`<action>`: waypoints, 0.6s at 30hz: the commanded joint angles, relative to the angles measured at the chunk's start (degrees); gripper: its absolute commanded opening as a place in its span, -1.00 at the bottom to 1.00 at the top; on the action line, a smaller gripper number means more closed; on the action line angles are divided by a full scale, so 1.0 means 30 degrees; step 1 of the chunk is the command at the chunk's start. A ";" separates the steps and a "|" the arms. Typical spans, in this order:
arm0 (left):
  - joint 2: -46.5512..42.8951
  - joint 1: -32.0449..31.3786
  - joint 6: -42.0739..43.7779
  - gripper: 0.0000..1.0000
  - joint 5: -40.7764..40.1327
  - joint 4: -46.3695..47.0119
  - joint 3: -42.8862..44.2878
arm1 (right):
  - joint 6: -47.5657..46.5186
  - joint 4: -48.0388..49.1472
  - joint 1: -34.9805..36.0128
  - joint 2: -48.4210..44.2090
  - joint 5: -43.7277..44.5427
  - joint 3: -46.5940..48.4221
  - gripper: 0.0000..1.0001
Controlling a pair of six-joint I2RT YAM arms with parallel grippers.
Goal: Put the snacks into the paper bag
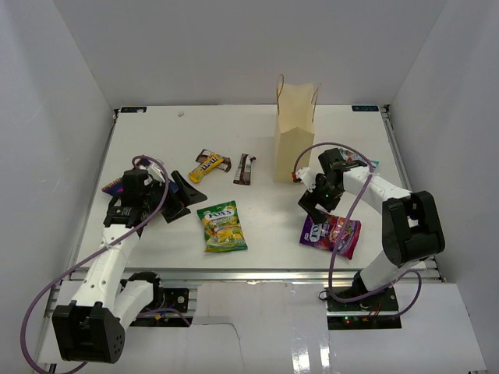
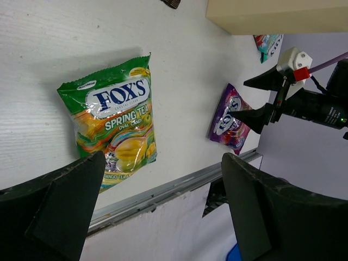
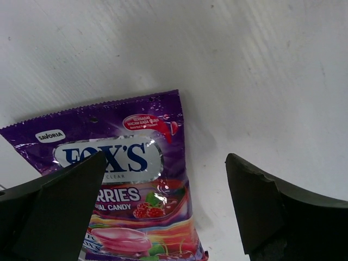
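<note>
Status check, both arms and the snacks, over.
Both open, empty. Right gripper over purple candy bag; left gripper near green candy bag. Paper bag upright, nothing blocking.

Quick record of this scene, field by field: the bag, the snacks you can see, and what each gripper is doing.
paper bag: upright, far side of table; inside not visible
green candy bag: flat, front centre
purple candy bag: flat, front right
yellow packet: lying left of dark bar
left gripper: open, empty, near green candy bag
right gripper: open, empty, over purple candy bag
</note>
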 commanded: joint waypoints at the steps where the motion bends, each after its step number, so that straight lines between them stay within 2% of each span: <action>1: 0.0410 -0.0142 0.0379 0.96 0.0191 0.0058 0.0733 | 0.0411 -0.0878 -0.0059 0.0274 -0.1731 -0.0040 0.94; 4: 0.0557 -0.0200 0.0380 0.96 0.0074 0.0088 0.0647 | 0.0469 -0.1171 -0.0118 0.0304 -0.1996 -0.0682 1.00; 7: 0.0557 -0.0200 0.0409 0.96 0.0074 0.0175 0.0530 | 0.0615 -0.1173 -0.0323 0.0274 -0.2026 -0.1211 0.73; 9: 0.0586 -0.0230 0.0380 0.96 0.0074 0.0205 0.0529 | 0.0674 -0.1026 -0.0440 0.0274 -0.1706 -0.1446 0.43; 10: 0.0586 -0.0230 0.0380 0.96 0.0103 0.0205 0.0558 | 0.0848 -0.0822 -0.0498 0.0245 -0.1616 -0.1621 0.17; 12: 0.0644 -0.0230 0.0409 0.96 0.0132 0.0205 0.0646 | 0.1025 -0.0471 -0.0586 0.0100 -0.1267 -0.1856 -0.11; 13: 0.0674 -0.0230 0.0409 0.96 0.0132 0.0205 0.0675 | 0.1083 -0.0295 -0.0616 0.0012 -0.1235 -0.1973 -0.39; 15: 0.0674 -0.0230 0.0439 0.96 0.0190 0.0205 0.0763 | 0.1055 0.0058 -0.0820 -0.0544 -0.1583 -0.2121 -0.64; 16: 0.0703 -0.0259 0.0438 0.96 0.0249 0.0205 0.0792 | 0.0794 0.0088 -0.0966 -0.0865 -0.1963 -0.2121 -0.84; 18: 0.0674 -0.0259 0.0468 0.96 0.0308 0.0205 0.0909 | 0.0325 -0.0028 -0.1375 -0.2269 -0.3747 -0.2004 -0.85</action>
